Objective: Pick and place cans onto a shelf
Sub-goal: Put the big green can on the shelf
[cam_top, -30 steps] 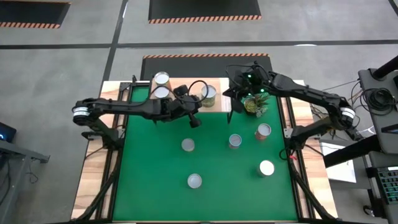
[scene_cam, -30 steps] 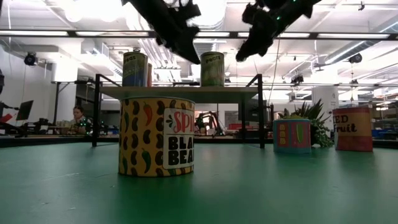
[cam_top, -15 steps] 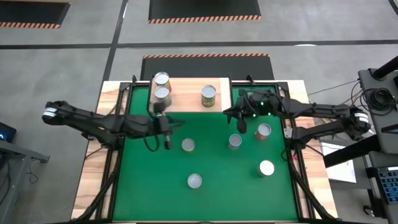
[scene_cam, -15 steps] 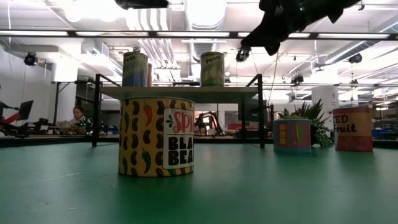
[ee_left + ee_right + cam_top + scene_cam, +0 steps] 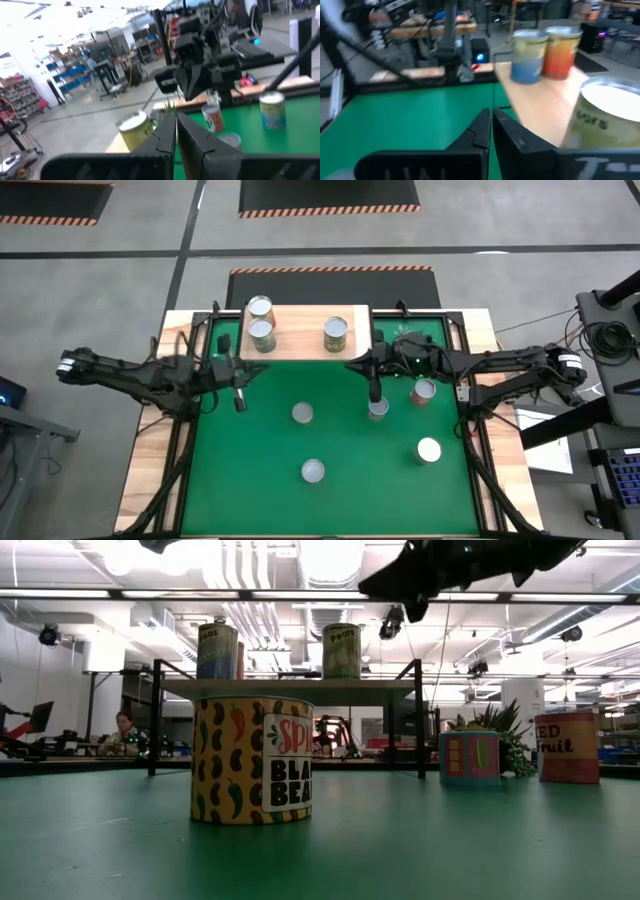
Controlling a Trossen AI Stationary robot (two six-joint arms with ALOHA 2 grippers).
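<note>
The light-wood shelf (image 5: 300, 340) stands at the table's far edge with three cans on it: two at its left end (image 5: 261, 332) and one toward its right end. Several more cans stand upright on the green table, among them one (image 5: 378, 408) just near of my right gripper and a yellow bean can (image 5: 252, 760) close to the low camera. My left gripper (image 5: 238, 396) is shut and empty, above the table's left part, left of a can (image 5: 302, 413). My right gripper (image 5: 375, 387) is shut and empty, near of the shelf's right end.
A small potted plant (image 5: 497, 726) stands at the far right, partly under my right arm. A red-labelled can (image 5: 424, 391) and a white-topped can (image 5: 428, 450) stand to the right. Bare green mat (image 5: 240, 470) lies at the near left.
My left gripper has drawn back from the shelf toward the table's left edge, still shut. My right gripper has come from the shelf's far right end toward the near edge and now stands over the table beside a can. No can has moved.
</note>
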